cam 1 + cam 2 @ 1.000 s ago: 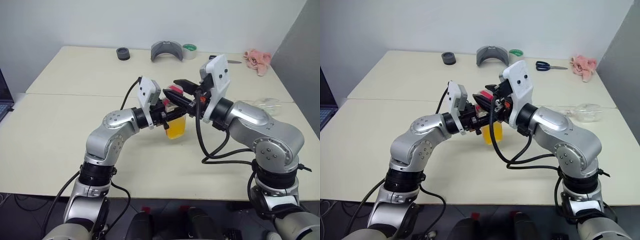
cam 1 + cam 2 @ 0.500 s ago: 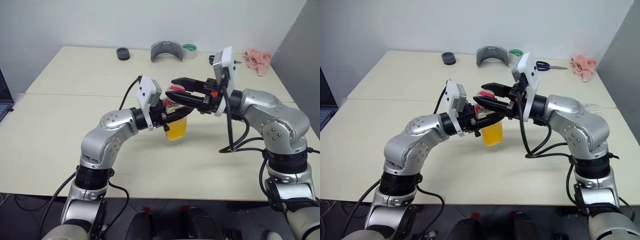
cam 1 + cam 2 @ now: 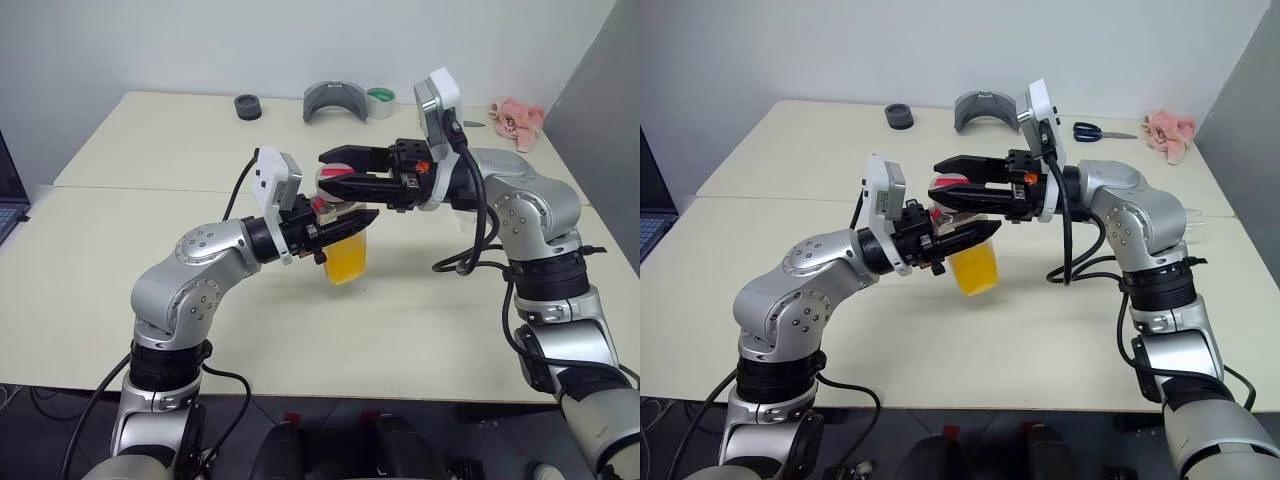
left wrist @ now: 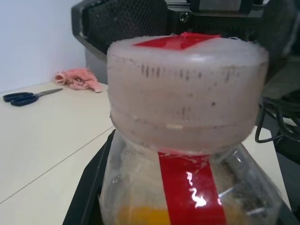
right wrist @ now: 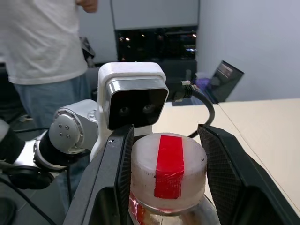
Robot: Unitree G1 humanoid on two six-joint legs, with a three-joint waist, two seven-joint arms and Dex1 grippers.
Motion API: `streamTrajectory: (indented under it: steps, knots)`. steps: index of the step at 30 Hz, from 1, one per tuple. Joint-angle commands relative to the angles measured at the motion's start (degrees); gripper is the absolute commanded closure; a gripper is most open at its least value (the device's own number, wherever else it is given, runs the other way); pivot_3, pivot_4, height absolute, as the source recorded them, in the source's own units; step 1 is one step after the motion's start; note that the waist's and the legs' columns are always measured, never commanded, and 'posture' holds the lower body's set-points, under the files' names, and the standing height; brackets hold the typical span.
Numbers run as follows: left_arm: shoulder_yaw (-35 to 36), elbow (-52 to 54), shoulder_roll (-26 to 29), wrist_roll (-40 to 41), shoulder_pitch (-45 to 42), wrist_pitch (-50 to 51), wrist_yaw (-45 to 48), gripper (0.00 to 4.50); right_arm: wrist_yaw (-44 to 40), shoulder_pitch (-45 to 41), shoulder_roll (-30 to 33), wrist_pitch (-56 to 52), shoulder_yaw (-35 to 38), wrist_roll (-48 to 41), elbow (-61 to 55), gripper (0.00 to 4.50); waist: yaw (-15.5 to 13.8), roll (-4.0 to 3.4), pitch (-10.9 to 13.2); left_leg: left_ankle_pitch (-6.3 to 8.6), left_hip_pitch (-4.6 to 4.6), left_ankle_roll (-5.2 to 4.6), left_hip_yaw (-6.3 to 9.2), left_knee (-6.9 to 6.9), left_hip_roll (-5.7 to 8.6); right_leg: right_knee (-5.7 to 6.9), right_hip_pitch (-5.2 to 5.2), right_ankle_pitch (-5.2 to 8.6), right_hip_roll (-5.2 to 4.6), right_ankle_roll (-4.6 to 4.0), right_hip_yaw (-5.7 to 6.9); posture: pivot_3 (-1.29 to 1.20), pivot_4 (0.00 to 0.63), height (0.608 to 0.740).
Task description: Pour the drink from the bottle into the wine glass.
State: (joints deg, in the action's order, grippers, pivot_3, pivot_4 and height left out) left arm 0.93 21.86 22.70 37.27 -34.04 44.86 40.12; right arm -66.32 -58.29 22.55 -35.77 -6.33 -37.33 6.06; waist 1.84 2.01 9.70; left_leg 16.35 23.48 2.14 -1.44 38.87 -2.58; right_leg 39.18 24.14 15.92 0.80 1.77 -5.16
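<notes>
My left gripper (image 3: 352, 224) is shut on the neck of the bottle (image 3: 347, 252) and holds it, slightly tilted, above the middle of the table. The bottle is clear plastic with a red stripe, and the orange drink (image 3: 978, 270) fills its lower part. Its whitish cap (image 5: 166, 171) with a red band is on. My right gripper (image 3: 324, 175) points across from the right, shut on the cap, with one finger on each side of it. The wine glass is mostly hidden behind my right forearm; a clear sliver (image 3: 1196, 214) shows at the table's right.
Along the table's (image 3: 150, 270) far edge stand a black round piece (image 3: 247, 106), a grey curved part (image 3: 333, 100), a tape roll (image 3: 378, 100), scissors (image 3: 1103, 131) and a pink cloth (image 3: 515, 118). A person (image 5: 42, 42) stands beyond the table in the right wrist view.
My right gripper has swung round to point leftward and its fingers now straddle the cap. My left gripper has drawn the bottle slightly back and up.
</notes>
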Motion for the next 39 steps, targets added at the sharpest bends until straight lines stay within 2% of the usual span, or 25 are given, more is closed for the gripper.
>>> streamTrajectory:
  steps: [1,8,9,14,17,20,22,28,39]
  knots:
    - [-0.5,5.2,-0.2,3.8,-1.4,0.0,1.1,2.63,-2.8,-2.0,-0.4,1.9,-2.1,2.6,1.6,2.65,0.0,0.0,0.0,0.0,0.0,0.0,0.01,0.0,0.0,0.0,0.0,0.0,-0.01,0.0,0.01,0.0,0.15,0.74]
    - [-0.7,4.1,1.1,3.0,-1.0,-0.9,1.5,2.63,-3.8,-0.9,2.3,-0.5,-1.0,3.2,0.4,0.24,0.0,-0.01,0.0,-0.01,0.0,0.01,0.03,0.01,0.0,0.06,0.01,-0.01,-0.08,-0.01,0.02,0.0,0.15,0.74]
    - [-0.9,3.8,1.6,2.4,-0.5,-1.5,1.9,2.63,-3.5,-0.5,3.1,-1.6,-0.7,2.8,-0.7,0.02,0.0,-0.01,0.0,-0.01,0.0,0.01,0.03,0.01,0.0,0.06,0.01,-0.01,-0.09,-0.01,0.03,0.0,0.15,0.74]
    - [-1.5,1.6,3.2,0.1,1.7,-4.3,3.0,2.63,-0.9,2.7,7.0,-7.4,1.6,0.2,-7.7,0.02,0.0,-0.02,0.0,0.0,0.0,0.01,0.03,0.01,0.0,0.06,0.01,-0.01,-0.1,-0.01,0.02,0.0,0.15,0.74]
    - [-1.9,-0.3,3.5,-1.8,1.8,-6.3,3.1,2.63,5.1,5.6,7.9,-12.0,4.6,-1.9,-14.6,0.02,0.0,-0.03,0.0,0.0,0.0,0.0,0.03,0.01,-0.01,0.05,0.02,-0.01,-0.09,-0.01,0.01,0.0,0.15,0.74]
    - [-2.7,-2.7,3.4,-4.4,1.5,-8.7,3.0,2.63,15.1,8.1,6.4,-17.0,8.1,-3.8,-21.7,0.02,0.0,-0.03,0.0,0.0,0.0,0.0,0.04,0.01,0.0,0.07,0.0,0.0,-0.07,-0.01,0.01,0.0,0.15,0.74]
    - [-3.4,-4.7,2.8,-7.1,1.0,-10.8,1.6,2.63,26.3,9.7,3.3,-21.1,10.1,-3.0,-28.2,0.02,0.1,-0.03,0.0,0.0,0.0,0.0,0.0,0.01,0.0,0.09,0.02,0.0,-0.04,-0.01,-0.03,0.0,0.15,0.74]
    - [-4.2,-7.7,1.0,-9.7,0.1,-13.5,1.1,2.63,47.2,12.7,-3.7,-27.6,9.9,2.2,-38.2,0.02,0.0,-0.03,0.0,-0.01,0.01,0.01,-0.01,0.03,0.03,0.2,0.07,0.0,-0.03,-0.01,-0.04,0.0,0.15,0.74]
    - [-4.9,-11.4,-1.0,-10.5,-3.1,-15.2,2.9,2.63,56.8,13.7,-10.9,-29.9,8.1,2.6,-42.2,0.02,0.1,-0.03,0.0,-0.01,0.01,0.01,-0.04,0.03,0.0,0.23,0.11,0.0,0.06,-0.01,-0.08,0.0,0.15,0.74]
